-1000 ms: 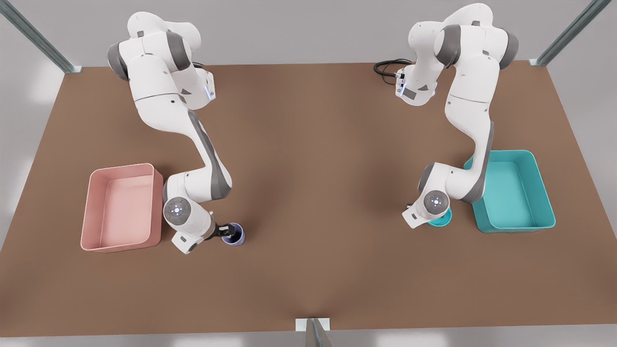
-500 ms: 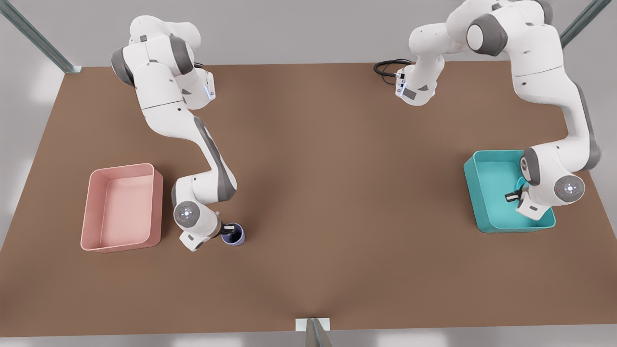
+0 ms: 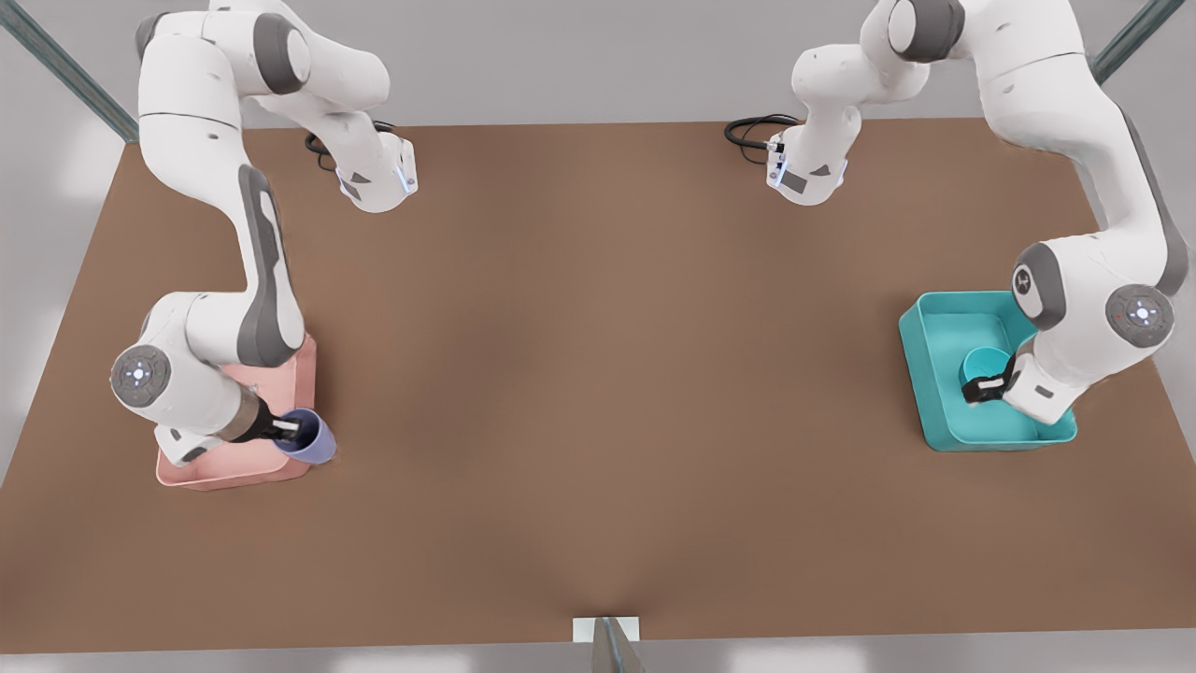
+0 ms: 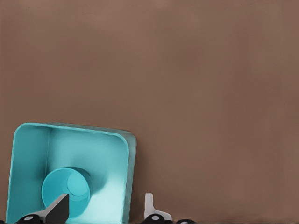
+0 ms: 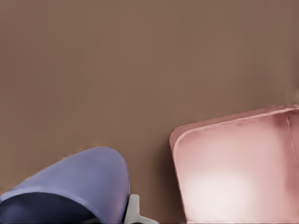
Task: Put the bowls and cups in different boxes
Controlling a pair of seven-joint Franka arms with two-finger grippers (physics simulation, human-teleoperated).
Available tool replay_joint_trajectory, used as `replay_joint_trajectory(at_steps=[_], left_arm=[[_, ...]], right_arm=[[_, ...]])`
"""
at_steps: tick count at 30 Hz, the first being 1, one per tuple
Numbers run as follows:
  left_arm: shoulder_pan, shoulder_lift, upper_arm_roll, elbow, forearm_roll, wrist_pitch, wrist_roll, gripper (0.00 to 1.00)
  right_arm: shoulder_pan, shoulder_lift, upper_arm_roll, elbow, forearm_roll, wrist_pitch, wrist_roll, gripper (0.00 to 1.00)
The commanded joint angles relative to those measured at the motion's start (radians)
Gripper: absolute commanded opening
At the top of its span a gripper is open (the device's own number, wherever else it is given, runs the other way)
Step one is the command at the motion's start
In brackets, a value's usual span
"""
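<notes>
Right gripper (image 3: pixel 288 431): you now see it clamped on the rim of the small lavender-purple tapered cup (image 3: pixel 309 437), lifted from the brown table (image 3: pixel 598 374) to the pale pink rectangular plastic tub (image 3: pixel 280 374), at its near corner.
Left gripper (image 3: pixel 983 388): fingers spread apart, raised above the teal rectangular plastic tub (image 3: pixel 920 365).
Small round teal bowl (image 3: pixel 987 363): released inside that tub.
Hidden: arm covers most of the pink tub.
</notes>
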Motion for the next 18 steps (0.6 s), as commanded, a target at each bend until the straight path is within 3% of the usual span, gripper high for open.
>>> replay_joint_trajectory(at_steps=[1,5,13,18], left_arm=[[-0.061,-0.068,-0.066,0.049,-0.035,-0.267,-0.06,1.0],[-0.086,-0.068,-0.067,0.209,-0.058,-0.416,-0.053,1.0],[-0.086,-0.058,-0.094,0.218,-0.055,-0.452,-0.058,1.0],[-0.066,-0.055,-0.113,0.224,-0.052,-0.452,-0.058,1.0]], right_arm=[[-0.068,-0.014,0.0,-0.02,-0.079,-0.128,-0.405,0.21],[-0.186,0.0,0.0,-0.029,-0.1,-0.09,-0.516,0.21],[-0.237,0.09,0.003,-0.197,-0.093,0.41,-0.531,0.21],[-0.237,0.118,0.003,-0.214,-0.051,0.436,-0.526,0.21]])
